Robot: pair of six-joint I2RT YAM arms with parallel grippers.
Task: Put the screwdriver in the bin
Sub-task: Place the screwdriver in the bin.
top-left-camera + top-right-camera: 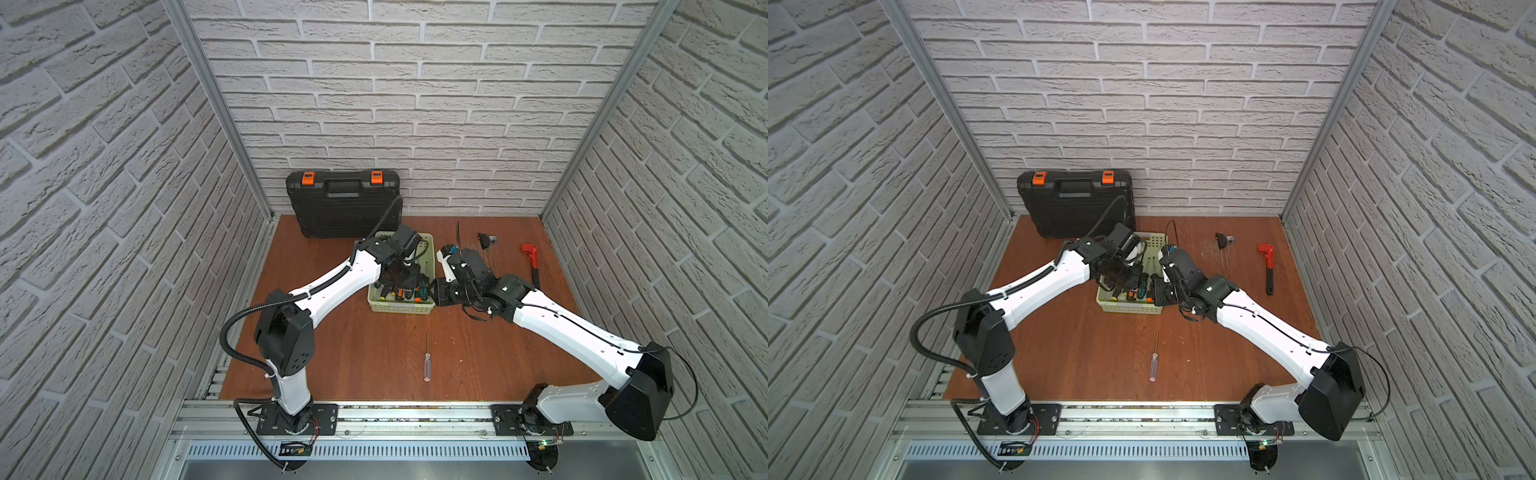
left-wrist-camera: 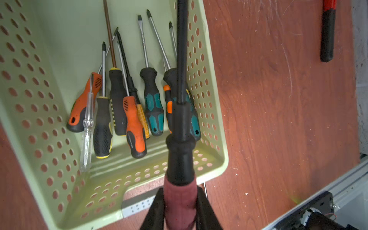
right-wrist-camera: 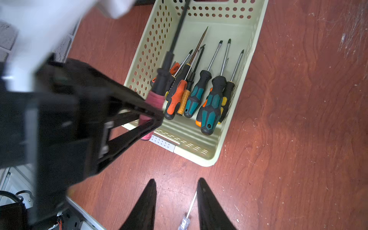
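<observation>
Left gripper (image 2: 180, 191), clamping the screwdriver (image 2: 180, 155) above the bin (image 2: 25, 111), may drop its long shaft across the rim; right gripper (image 3: 176, 181) gapes empty.

Maroon-handled screwdriver (image 2: 180, 139) gripped, tilted over green bin (image 2: 216, 173) edge.

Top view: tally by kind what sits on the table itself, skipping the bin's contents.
light green bin: 1
black tool case: 1
red pipe wrench: 1
clear-handled screwdriver: 1
small black object: 1
Total: 5
</observation>
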